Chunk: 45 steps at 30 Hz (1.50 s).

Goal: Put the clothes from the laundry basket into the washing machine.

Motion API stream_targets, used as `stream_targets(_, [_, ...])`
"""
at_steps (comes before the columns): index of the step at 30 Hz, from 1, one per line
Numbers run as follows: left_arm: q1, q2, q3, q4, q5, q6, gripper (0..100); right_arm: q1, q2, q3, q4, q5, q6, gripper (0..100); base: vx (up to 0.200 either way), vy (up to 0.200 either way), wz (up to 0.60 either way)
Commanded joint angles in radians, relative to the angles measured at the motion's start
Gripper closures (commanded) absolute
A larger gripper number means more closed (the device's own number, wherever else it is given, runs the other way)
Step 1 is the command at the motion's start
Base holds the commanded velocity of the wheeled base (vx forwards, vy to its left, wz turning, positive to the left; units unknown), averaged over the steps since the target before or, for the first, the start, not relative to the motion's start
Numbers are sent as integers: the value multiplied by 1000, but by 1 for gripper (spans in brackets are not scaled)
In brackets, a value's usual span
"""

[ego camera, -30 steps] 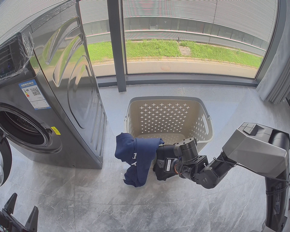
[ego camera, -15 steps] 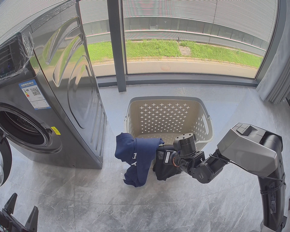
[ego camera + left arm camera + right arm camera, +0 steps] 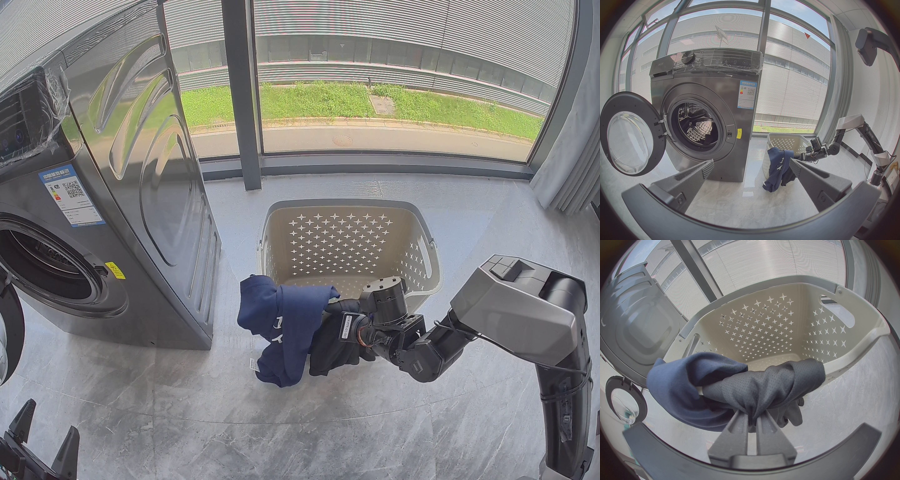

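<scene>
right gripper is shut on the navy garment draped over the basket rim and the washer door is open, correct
Wrong garment: the right gripper is shut on the dark grey garment, as the right wrist view shows. The navy garment does drape over the basket rim, and the washer door is open.

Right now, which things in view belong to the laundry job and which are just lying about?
Job:
cream star-perforated plastic laundry basket
navy blue garment, draped over its rim
dark grey mesh garment, gripped by the right pincer
grey front-loading washing machine, door open

Lying about:
pale grey curtain
dark window post
</scene>
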Motion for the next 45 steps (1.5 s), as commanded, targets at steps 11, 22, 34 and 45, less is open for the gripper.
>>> stream_targets(11, [0,-18,16,-1,-1,-2,0,41,-352,202,-1,-2,-53,100,0,0,0])
stream_targets(22, [0,-18,16,-1,-1,-10,0,100,-688,299,-2,8,-58,100,0,0,0])
stream_targets(34, [2,-18,18,-1,2,7,0,185,-993,531,-179,139,-162,100,-100,0,0])
stream_targets(45, [2,-18,18,-1,2,28,0,194,-1044,598,-203,162,-167,100,-200,0,0])
